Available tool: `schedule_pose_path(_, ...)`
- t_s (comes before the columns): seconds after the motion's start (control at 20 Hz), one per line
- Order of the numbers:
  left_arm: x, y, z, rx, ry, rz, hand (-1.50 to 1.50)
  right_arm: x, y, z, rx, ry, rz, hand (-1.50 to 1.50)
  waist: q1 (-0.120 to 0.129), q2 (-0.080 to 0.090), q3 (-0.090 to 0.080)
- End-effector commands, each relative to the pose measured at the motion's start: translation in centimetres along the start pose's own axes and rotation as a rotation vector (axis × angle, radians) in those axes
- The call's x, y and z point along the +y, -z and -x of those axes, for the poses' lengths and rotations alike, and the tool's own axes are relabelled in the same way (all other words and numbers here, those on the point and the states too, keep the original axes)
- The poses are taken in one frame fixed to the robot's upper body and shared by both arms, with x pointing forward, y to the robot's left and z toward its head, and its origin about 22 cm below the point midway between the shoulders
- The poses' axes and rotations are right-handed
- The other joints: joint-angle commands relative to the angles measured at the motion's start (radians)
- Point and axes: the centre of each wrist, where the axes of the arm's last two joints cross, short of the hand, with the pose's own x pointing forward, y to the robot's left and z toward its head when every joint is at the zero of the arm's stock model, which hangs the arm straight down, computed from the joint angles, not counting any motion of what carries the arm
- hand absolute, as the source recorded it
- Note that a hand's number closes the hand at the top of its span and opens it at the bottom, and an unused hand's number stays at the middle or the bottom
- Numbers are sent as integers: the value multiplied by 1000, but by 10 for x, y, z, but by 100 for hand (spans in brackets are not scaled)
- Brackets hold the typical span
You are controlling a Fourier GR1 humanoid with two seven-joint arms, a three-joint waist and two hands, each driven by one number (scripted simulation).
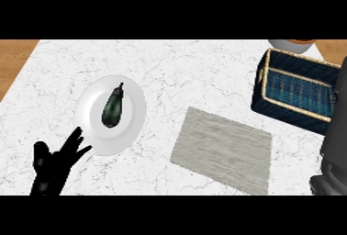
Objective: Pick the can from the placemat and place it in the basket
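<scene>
Grey placemat (221, 156) bare mid-counter; basket (298, 94) at right edge; left hand (54, 163) spread wide, lower left

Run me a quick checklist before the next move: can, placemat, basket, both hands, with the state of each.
1. Can on the placemat: not ok. No can shows on it, nor anywhere else in the head view.
2. Can in the basket: cannot tell. The visible part shows none, but the right forearm covers its right end.
3. Right hand: cannot tell. Only the forearm shows, at the view's right edge.
4. Left hand: ok. It is open and resting at lower left, holding nothing.
5. Basket standing with its opening up: ok.
6. Plate with the eggplant away from the placemat-to-basket path: ok.
</scene>
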Motion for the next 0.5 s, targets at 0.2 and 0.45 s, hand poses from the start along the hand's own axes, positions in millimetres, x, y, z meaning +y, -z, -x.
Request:
schedule_pose_path(0.2,-12,-7,21,63,-4,-8,0,-12,47,28,83,-102,-15,150,5,5,-6)
schedule_pose_path(0.45,-1,-4,29,91,8,19,0,8,69,59,117,-40,-35,150,10,8,-6)
